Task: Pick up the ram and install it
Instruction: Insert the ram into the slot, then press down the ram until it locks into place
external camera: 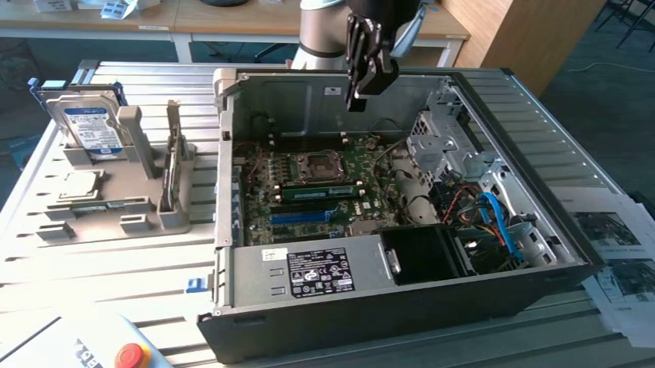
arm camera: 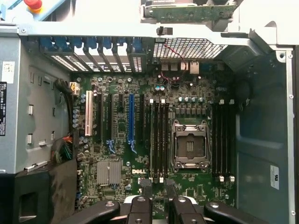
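The ram point(external camera: 172, 157) stands on edge in a grey holder point(external camera: 153, 199) to the left of the open computer case in the exterior view. In the wrist view an expansion card is a green strip beyond the case wall. My gripper point(external camera: 357, 100) hangs above the rear of the case, well apart from the ram. The wrist view looks straight down on the motherboard. There the gripper point(arm camera: 157, 186) is open with nothing between its fingers point(arm camera: 140, 207), over the board edge below the black memory slots point(arm camera: 159, 140). Another narrow green strip point(external camera: 320, 192) lies by the processor socket point(external camera: 312, 165).
The case point(external camera: 409, 307) has tall metal walls, a black fan shroud point(external camera: 430, 253) and loose cables point(external camera: 501, 222) at the exterior view's right. The holder also carries a hard drive point(external camera: 87, 126) and a silver processor point(external camera: 80, 184). A red stop button point(external camera: 128, 355) sits at the table's front.
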Robot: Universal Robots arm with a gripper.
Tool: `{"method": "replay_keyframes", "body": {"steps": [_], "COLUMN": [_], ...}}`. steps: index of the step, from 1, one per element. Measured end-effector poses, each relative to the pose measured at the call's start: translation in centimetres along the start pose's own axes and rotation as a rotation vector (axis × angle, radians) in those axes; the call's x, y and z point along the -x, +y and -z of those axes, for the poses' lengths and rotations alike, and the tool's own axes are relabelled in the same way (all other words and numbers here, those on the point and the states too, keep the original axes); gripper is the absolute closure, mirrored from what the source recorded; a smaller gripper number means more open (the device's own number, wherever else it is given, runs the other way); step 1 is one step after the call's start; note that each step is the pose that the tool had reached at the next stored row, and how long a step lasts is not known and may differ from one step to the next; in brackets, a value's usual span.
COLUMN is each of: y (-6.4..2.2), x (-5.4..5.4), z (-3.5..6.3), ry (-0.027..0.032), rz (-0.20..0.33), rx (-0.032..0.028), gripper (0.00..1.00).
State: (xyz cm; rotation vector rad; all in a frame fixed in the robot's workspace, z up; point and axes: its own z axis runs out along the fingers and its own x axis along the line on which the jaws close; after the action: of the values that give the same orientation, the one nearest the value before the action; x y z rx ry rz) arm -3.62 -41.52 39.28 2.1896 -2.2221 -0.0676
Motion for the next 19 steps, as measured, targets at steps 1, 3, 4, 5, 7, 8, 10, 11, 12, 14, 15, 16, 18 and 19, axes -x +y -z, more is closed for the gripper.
{"method": "replay_keyframes", "body": {"steps": [1,3,4,5,7,8,10,11,12,14,15,16,18,19], "y": [-0.01,-0.02,-0.03,-0.04,-0.06,-0.07,-0.08,-0.09,-0.1,-0.11,-0.12,-0.11,-0.11,-0.11], "x": [0.0,0.0,0.0,0.0,0.0,0.0,0.0,0.0,0.0,0.0,0.0,0.0,0.0,0.0], "z": [-0.18,-0.55,-0.73,-0.91,-1.27,-1.46,-1.82,-2.0,-2.18,-2.51,-2.51,-2.51,-2.52,-2.52], "ry": [0.0,0.0001,0.0001,0.0001,0.0,0.0,0.0,0.0,0.0001,0.0002,0.0002,0.0002,0.0001,0.0001], "rz": [0.0,0.0,0.0,0.0,0.0,0.0,0.0,0.0,0.0,0.0,0.0,0.0,0.0,0.0], "rx": [0.0,0.0,0.0001,0.0001,0.0,0.0,0.0,0.0,0.0,0.0,0.0001,0.0001,0.0,0.0], "gripper": [0.75,0.75,0.75,0.75,0.75,0.75,0.75,0.75,0.75,0.75,0.75,0.75,0.75,0.75]}}
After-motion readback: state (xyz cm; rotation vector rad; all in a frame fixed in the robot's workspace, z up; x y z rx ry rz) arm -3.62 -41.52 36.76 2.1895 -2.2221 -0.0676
